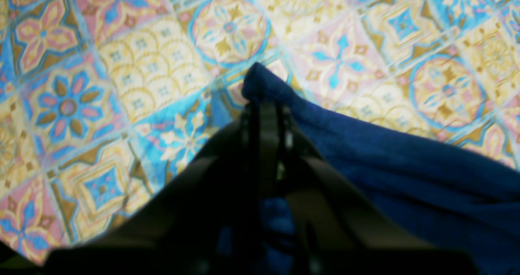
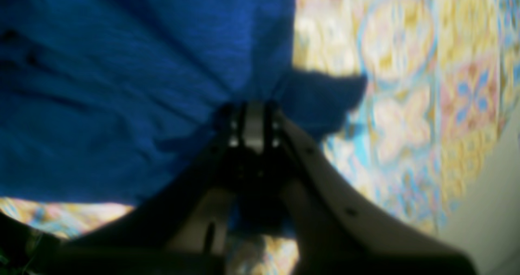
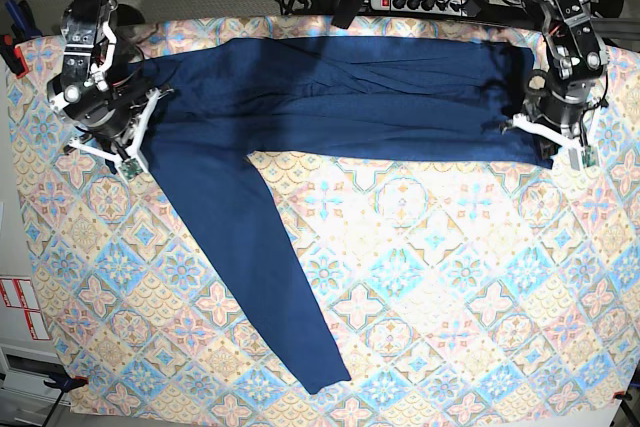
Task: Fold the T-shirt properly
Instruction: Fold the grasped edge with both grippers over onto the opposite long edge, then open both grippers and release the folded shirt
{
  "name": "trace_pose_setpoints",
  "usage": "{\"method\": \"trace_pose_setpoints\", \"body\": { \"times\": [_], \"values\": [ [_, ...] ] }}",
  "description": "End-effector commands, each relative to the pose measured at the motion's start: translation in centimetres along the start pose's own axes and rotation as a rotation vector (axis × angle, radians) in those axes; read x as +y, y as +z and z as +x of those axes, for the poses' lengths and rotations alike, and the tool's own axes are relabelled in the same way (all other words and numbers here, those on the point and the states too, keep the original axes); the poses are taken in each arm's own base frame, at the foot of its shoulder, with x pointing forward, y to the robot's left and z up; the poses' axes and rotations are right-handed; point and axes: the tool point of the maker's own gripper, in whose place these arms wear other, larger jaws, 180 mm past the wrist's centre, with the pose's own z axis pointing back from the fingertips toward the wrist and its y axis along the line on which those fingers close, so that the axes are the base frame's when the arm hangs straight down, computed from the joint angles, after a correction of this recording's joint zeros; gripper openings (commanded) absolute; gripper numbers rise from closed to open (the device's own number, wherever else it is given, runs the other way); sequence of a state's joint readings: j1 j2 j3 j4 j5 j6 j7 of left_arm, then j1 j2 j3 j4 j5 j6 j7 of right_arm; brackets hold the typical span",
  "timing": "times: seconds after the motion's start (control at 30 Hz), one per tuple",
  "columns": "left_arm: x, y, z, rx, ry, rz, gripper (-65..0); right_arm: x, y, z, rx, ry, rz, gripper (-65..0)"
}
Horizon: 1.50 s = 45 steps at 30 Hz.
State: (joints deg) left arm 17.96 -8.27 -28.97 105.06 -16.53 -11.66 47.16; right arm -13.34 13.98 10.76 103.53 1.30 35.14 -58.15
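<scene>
Early days in the fold: the shirt (image 3: 340, 97) lay in a long band across the far side of the desk (image 3: 430, 307), one sleeve trailing loose down toward the near edge. Both ends were pinched. The left end effector (image 1: 264, 104) was clamped tight on a dark blue corner, and the right end effector (image 2: 254, 124) was closed on bunched cloth. The fabric was thin, soft and plain navy. Most folds remained, I judged.

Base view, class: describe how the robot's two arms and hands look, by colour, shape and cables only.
Both arms are black, jointed and chunky, with thin cables along them. The left hand and right hand each have white angled brackets around a black body. Close up, the fingers are dark, curved and tapering.
</scene>
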Motion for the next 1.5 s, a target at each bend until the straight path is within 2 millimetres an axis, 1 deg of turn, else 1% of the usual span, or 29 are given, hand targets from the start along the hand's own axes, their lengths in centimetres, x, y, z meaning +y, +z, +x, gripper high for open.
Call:
{"method": "trace_pose_setpoints", "body": {
  "times": [0.0,0.07,0.17,0.2,0.23,0.27,0.33,0.4,0.47,0.57,0.67,0.77,0.9,1.0,1.07,1.17,1.2,1.27,1.33,1.37,1.43,1.47],
  "values": [
    [0.4,0.1,1.2,-0.041,-0.008,0.008,-65.0,-1.8,0.9,1.5,-0.054,0.001,-0.05,-64.9],
    [0.5,-0.5,0.4,-0.016,0.011,0.006,-65.0,-2.3,1.0,1.3,-0.053,-0.011,-0.063,-64.9],
    [0.3,-1.3,1.4,-0.044,0.027,0.001,-65.0,-2.5,1.0,1.7,-0.06,-0.01,-0.065,-64.9],
    [0.3,-1.3,1.6,-0.045,0.027,0.001,-65.0,-2.6,1.0,1.9,-0.065,-0.01,-0.068,-64.9],
    [0.0,-1.2,1.6,-0.048,0.03,-0.004,-65.0,-2.9,1.2,2.5,-0.08,-0.008,-0.077,-64.9],
    [-0.1,-1.0,2.0,-0.06,0.025,-0.007,-65.0,-3.1,1.3,2.8,-0.083,-0.007,-0.082,-64.9],
    [-0.1,-0.6,2.0,-0.063,0.015,-0.005,-65.0,-3.2,1.4,2.7,-0.068,-0.007,-0.086,-64.9],
    [0.0,-0.1,1.5,-0.054,0.003,-0.001,-65.0,-2.7,1.3,2.9,-0.082,-0.023,-0.06,-64.9],
    [0.3,0.3,0.6,-0.034,-0.005,0.003,-65.0,-2.1,1.4,3.4,-0.115,-0.049,-0.022,-64.9],
    [0.7,0.7,-0.6,-0.009,-0.012,0.011,-65.0,-2.7,1.8,3.5,-0.136,-0.066,-0.01,-64.9],
    [1.0,0.7,-1.6,0.019,-0.012,0.017,-65.0,-2.1,1.7,2.1,-0.105,-0.071,0.005,-64.9],
    [1.4,-0.1,-3.4,0.068,0.002,0.023,-65.0,-1.5,1.6,1.3,-0.086,-0.069,0.018,-64.9],
    [-0.3,-0.9,-5.3,0.123,-0.009,-0.021,-65.0,-1.0,1.4,0.2,-0.061,-0.071,0.03,-64.9],
    [-0.6,-1.2,-5.8,0.138,-0.01,-0.031,-65.0,-0.8,1.4,0.0,-0.055,-0.07,0.034,-65.0],
    [-0.9,-1.9,-5.9,0.149,0.007,-0.035,-65.0,-0.8,1.3,0.2,-0.059,-0.071,0.035,-64.8],
    [-0.7,-2.7,-6.7,0.176,0.022,-0.033,-64.8,0.3,0.9,0.5,-0.055,-0.047,0.065,-64.6],
    [-0.6,-2.7,-6.8,0.18,0.025,-0.031,-61.9,0.5,0.7,0.0,-0.03,-0.035,0.072,-63.9],
    [-0.6,-2.7,-6.8,0.18,0.025,-0.03,-55.7,0.0,0.6,-0.5,0.012,-0.019,0.067,-61.1],
    [-0.6,-2.7,-6.8,0.18,0.025,-0.03,-47.6,-0.5,0.6,0.0,0.01,-0.023,0.057,-56.8],
    [-0.6,-2.7,-6.8,0.18,0.027,-0.031,-45.0,-0.6,0.6,0.2,0.007,-0.023,0.054,-55.1],
    [-0.7,-2.7,-6.8,0.178,0.029,-0.033,-41.1,-1.2,0.6,1.0,-0.011,-0.025,0.042,-52.2],
    [-0.7,-2.6,-6.5,0.168,0.031,-0.035,-40.7,-1.5,0.7,1.5,-0.022,-0.025,0.036,-51.4]
  ]
}}
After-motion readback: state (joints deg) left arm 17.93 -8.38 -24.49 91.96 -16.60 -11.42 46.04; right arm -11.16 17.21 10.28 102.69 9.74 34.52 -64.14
